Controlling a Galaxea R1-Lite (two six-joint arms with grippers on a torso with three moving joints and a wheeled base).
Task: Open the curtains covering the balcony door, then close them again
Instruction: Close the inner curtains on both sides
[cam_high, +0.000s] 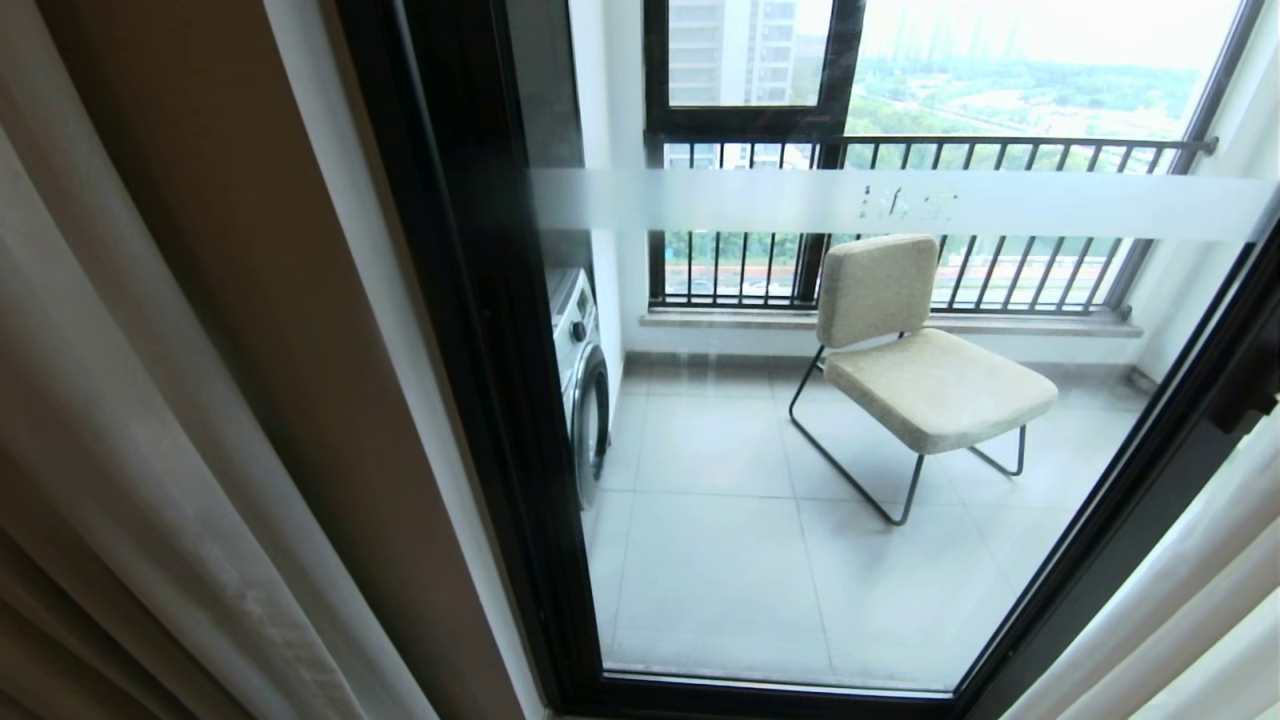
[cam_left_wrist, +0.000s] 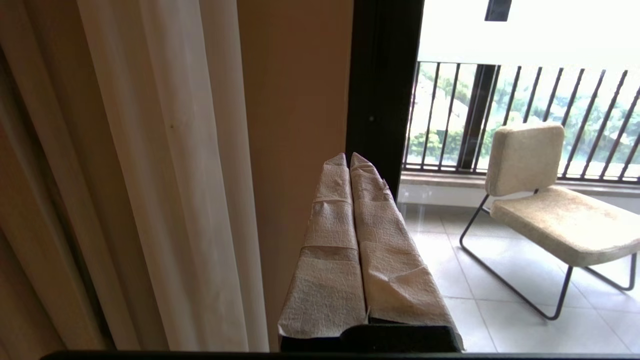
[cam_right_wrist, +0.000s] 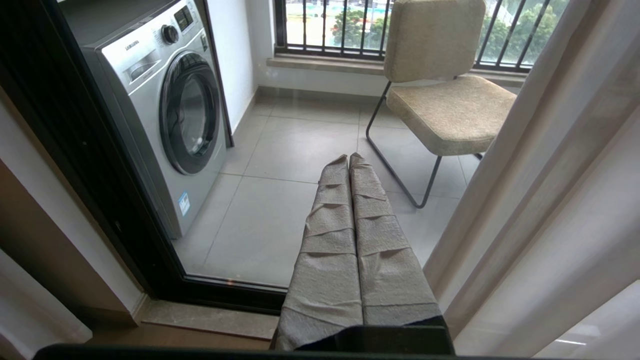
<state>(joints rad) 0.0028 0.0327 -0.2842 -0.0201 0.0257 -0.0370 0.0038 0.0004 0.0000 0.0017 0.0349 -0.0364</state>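
Curtains (cam_high: 150, 420) at 9 & 3 o'clock; 1 balcony door (cam_high: 820, 480), 1 chair (cam_high: 920, 350), 1 washer (cam_right_wrist: 165, 105). Left gripper (cam_left_wrist: 349, 157) & right gripper (cam_right_wrist: 348, 157): fingers pressed together, empty.

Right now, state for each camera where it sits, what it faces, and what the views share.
Head view: on the head, looking down through the balcony door; no arm shows.
Left wrist view: behind the shut left gripper, facing the curtains and door frame.
Right wrist view: behind the shut right gripper, facing the washing machine.
All three share the chair.
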